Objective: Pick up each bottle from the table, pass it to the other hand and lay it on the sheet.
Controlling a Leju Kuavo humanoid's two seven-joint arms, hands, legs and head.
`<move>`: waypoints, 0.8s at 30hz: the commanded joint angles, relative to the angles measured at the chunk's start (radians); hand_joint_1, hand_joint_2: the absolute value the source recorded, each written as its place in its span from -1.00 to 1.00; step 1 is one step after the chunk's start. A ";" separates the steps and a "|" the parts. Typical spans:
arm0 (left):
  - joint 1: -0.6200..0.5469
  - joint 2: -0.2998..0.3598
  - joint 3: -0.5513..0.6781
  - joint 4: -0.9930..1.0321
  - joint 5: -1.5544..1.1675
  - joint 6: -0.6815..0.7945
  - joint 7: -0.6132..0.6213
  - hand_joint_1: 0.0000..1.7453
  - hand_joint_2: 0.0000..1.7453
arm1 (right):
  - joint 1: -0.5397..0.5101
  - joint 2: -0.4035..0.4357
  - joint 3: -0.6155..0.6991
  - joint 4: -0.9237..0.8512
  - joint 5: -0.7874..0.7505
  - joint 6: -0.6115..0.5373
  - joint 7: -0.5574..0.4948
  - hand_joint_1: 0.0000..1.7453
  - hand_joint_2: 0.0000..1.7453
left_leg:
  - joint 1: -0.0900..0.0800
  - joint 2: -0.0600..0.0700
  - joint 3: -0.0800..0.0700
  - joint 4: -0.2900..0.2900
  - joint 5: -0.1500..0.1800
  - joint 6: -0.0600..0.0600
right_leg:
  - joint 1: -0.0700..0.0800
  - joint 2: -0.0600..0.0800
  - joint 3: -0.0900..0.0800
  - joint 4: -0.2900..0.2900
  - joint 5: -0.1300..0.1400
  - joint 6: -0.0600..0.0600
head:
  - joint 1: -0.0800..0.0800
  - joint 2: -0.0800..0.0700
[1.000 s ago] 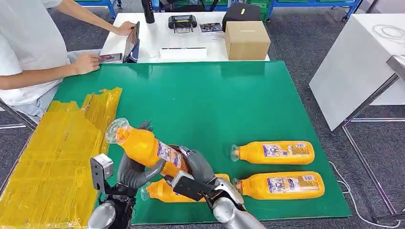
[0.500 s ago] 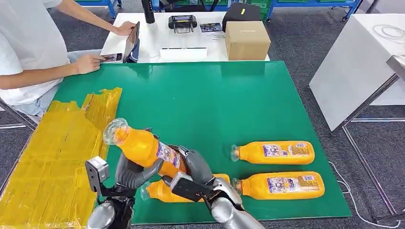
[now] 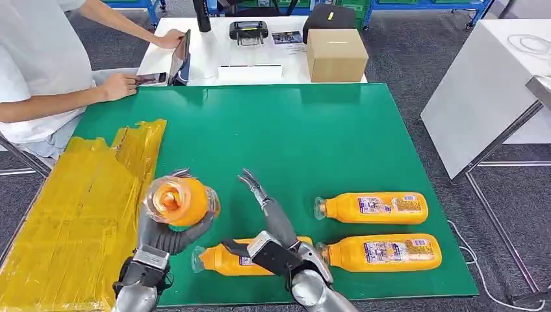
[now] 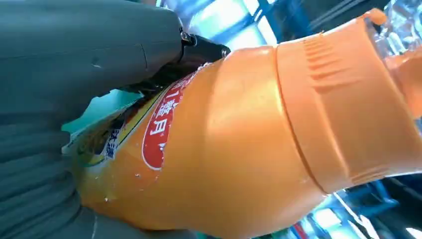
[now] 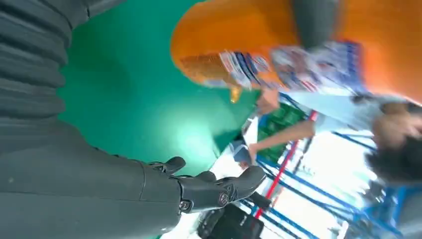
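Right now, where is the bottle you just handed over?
In the head view the bottle is held by the left hand, cap toward the camera, above the table's near-left edge beside the yellow sheet.

Red oval on held orange bottle's label (image 4: 161,132) bears white characters, "月" legible; other bottle labels too small.

Your left hand (image 4: 74,74) grips the orange bottle (image 4: 239,149) around its labelled body; thumb across the label, ribbed neck pointing away from the wrist.
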 commanded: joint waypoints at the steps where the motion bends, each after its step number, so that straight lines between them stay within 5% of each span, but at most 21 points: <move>1: -0.074 0.108 0.051 0.065 -0.289 0.180 0.071 1.00 1.00 | 0.034 -0.033 -0.074 -0.161 -0.062 -0.016 -0.026 -1.00 1.00 | 0.001 -0.001 0.001 0.000 -0.001 -0.001 | 0.001 0.000 0.001 0.000 -0.001 -0.001 | 0.000 0.000; 9: -0.129 0.234 0.165 0.304 -0.986 0.241 0.461 1.00 1.00 | 0.110 -0.057 -0.158 -0.320 -0.103 -0.069 -0.048 -1.00 1.00 | 0.001 -0.001 0.003 -0.002 0.000 -0.001 | 0.001 0.000 0.003 -0.002 -0.001 -0.001 | 0.000 0.000; 17: -0.334 0.269 0.065 0.692 -1.116 0.031 0.578 1.00 1.00 | 0.102 -0.045 -0.127 -0.389 -0.056 -0.104 -0.066 -1.00 1.00 | 0.001 -0.004 0.001 -0.001 0.002 -0.002 | 0.002 -0.004 0.001 -0.001 0.000 -0.002 | 0.000 0.000; 24: -0.392 0.250 0.064 0.790 -1.114 -0.036 0.616 1.00 1.00 | 0.098 -0.046 -0.116 -0.390 -0.052 -0.106 -0.064 -1.00 1.00 | 0.002 -0.001 0.001 -0.001 0.002 -0.002 | 0.001 -0.001 0.001 -0.001 0.001 -0.001 | 0.000 0.000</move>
